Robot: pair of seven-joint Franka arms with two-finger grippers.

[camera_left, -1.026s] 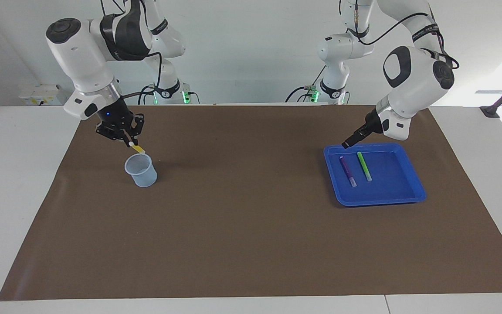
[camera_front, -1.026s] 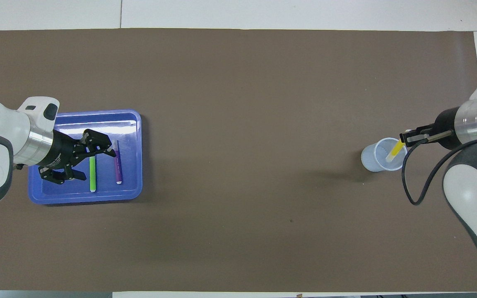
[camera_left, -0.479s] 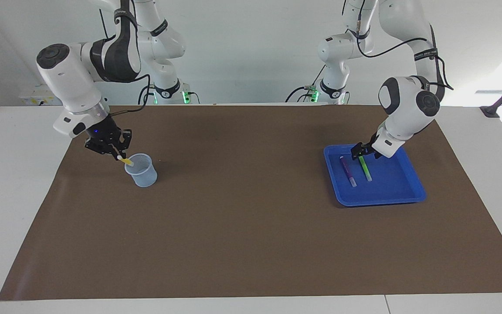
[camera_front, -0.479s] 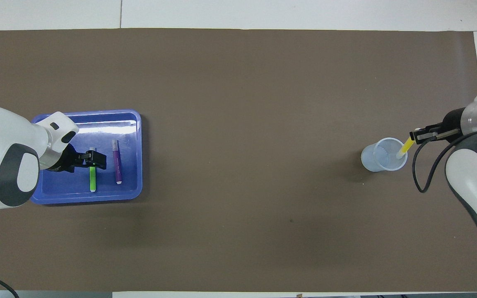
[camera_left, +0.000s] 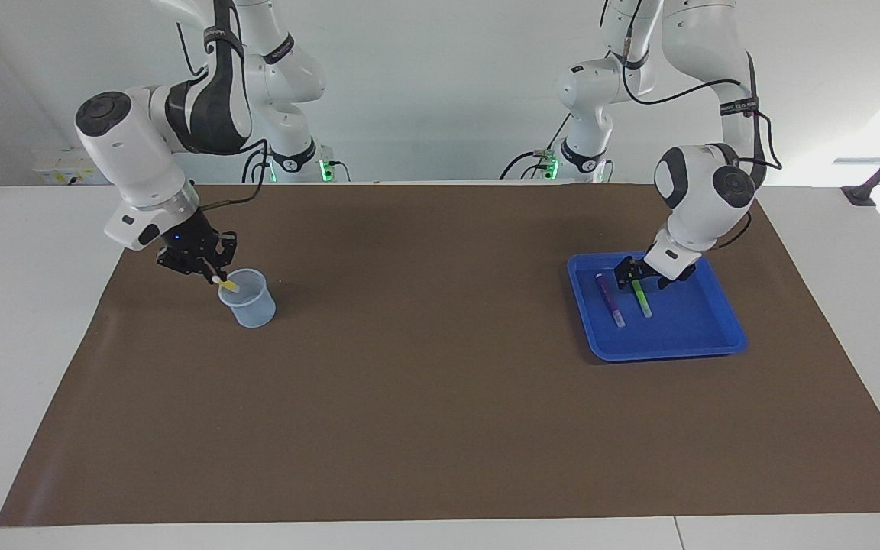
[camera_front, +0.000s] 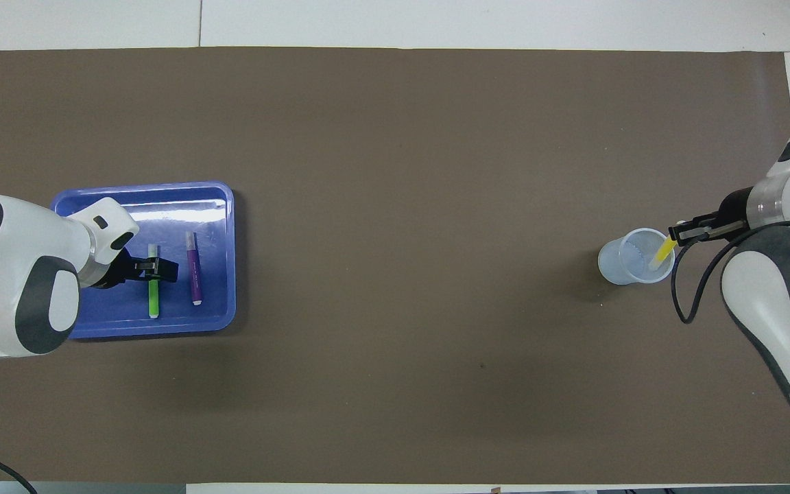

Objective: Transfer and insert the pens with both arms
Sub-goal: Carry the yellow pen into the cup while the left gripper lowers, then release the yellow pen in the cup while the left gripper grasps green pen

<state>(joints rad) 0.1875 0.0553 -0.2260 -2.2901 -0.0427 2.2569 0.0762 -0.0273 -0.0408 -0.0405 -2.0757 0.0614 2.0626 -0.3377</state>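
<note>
A purple pen (camera_left: pixel 608 299) (camera_front: pixel 195 267) and a green pen (camera_left: pixel 643 302) (camera_front: pixel 153 302) lie side by side in the blue tray (camera_left: pixel 696 336) (camera_front: pixel 217 219) at the left arm's end of the table. My left gripper (camera_left: pixel 638 279) (camera_front: pixel 153 269) is down in the tray, open, with a finger on each side of the green pen's middle. My right gripper (camera_left: pixel 215 276) (camera_front: pixel 674 235) is shut on the yellow pen (camera_left: pixel 228 286) (camera_front: pixel 661 254), which slants down into the clear plastic cup (camera_left: pixel 250 304) (camera_front: pixel 621 266).
A brown mat (camera_left: pixel 425 367) (camera_front: pixel 395 137) covers the table between the cup and the tray. White table edges frame it. A black cable (camera_front: pixel 683 295) loops from the right wrist beside the cup.
My left gripper came down from above the tray's rim to straddle the green pen. My right gripper sank toward the cup, and the yellow pen's tip now dips inside it.
</note>
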